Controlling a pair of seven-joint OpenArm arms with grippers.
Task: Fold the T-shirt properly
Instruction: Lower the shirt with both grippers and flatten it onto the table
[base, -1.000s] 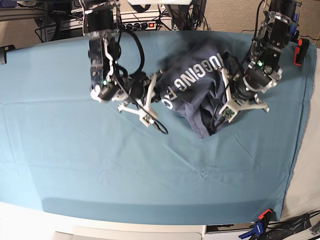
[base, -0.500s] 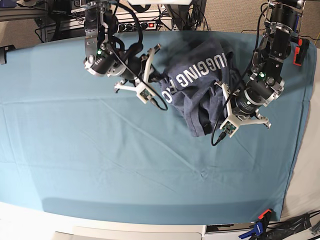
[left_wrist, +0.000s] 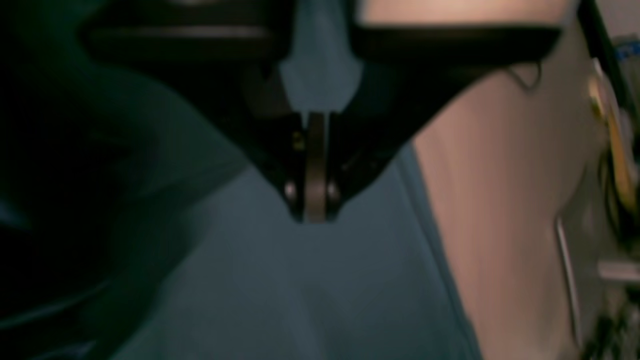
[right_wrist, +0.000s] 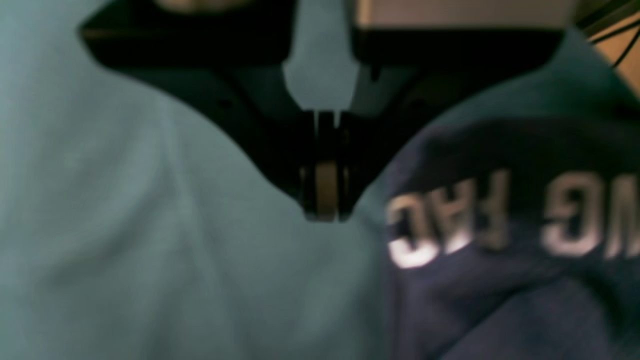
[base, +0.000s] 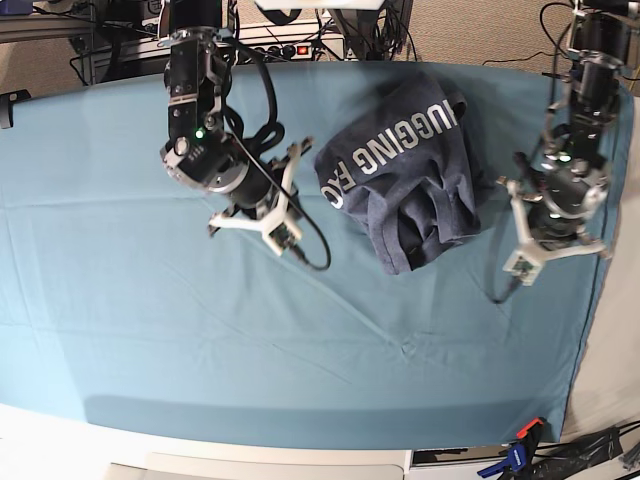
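Note:
The blue-grey T-shirt (base: 405, 165) lies crumpled in a heap at the back middle of the table, white block lettering facing up. In the right wrist view my right gripper (right_wrist: 324, 212) is shut with nothing between its fingers, just left of the T-shirt (right_wrist: 500, 260) and apart from it. My left gripper (left_wrist: 315, 215) is also shut and empty over bare cloth; the T-shirt (left_wrist: 55, 200) shows only as a dark blur at the left. In the base view the right arm (base: 215, 165) stands left of the shirt and the left arm (base: 555, 200) right of it.
A teal table cloth (base: 250, 330) covers the table. Its right edge (base: 600, 300) runs close beside the left arm, with floor beyond. A clamp (base: 522, 440) grips the front right corner. Cables and a power strip (base: 290, 48) lie behind the back edge.
Both arms have drawn away from the T-shirt: the left arm towards the table's right edge, the right arm towards the left and front. The shirt now lies free in a heap.

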